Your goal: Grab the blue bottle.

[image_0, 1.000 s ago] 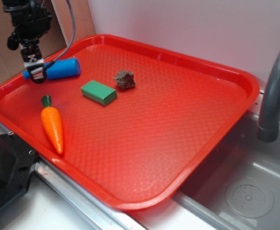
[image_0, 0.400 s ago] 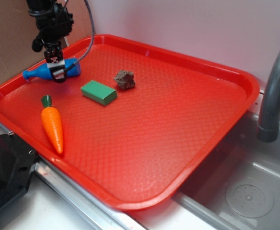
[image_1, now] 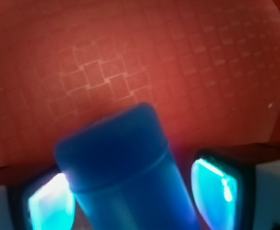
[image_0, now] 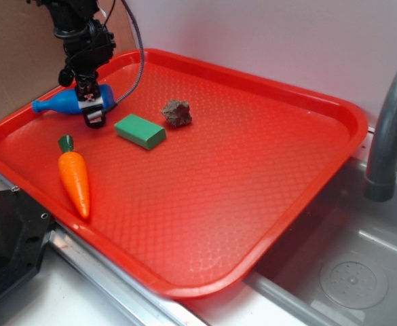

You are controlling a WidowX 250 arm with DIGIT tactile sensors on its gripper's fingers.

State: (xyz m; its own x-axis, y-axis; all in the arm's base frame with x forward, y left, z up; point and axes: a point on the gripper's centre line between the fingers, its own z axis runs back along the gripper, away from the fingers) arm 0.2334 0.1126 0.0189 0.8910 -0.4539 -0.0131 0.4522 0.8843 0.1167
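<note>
The blue bottle (image_0: 57, 103) lies on its side at the back left of the red tray (image_0: 252, 170), neck pointing left. My gripper (image_0: 91, 109) is lowered over the bottle's thick body, one finger on each side. In the wrist view the bottle (image_1: 120, 163) fills the space between the two lit pads. My gripper (image_1: 132, 196) is open: a gap shows between the bottle and the right pad (image_1: 215, 187), while the left pad (image_1: 49, 203) sits close to the bottle's side.
On the tray lie a toy carrot (image_0: 74, 178) at the front left, a green block (image_0: 140, 131) just right of the bottle, and a brown lump (image_0: 177, 113). A grey faucet (image_0: 388, 129) and sink (image_0: 334, 272) stand to the right. Cardboard (image_0: 15, 54) rises behind the gripper.
My gripper has moved right along the bottle, from the neck end to the body, and now straddles it. The bottle has kept its place.
</note>
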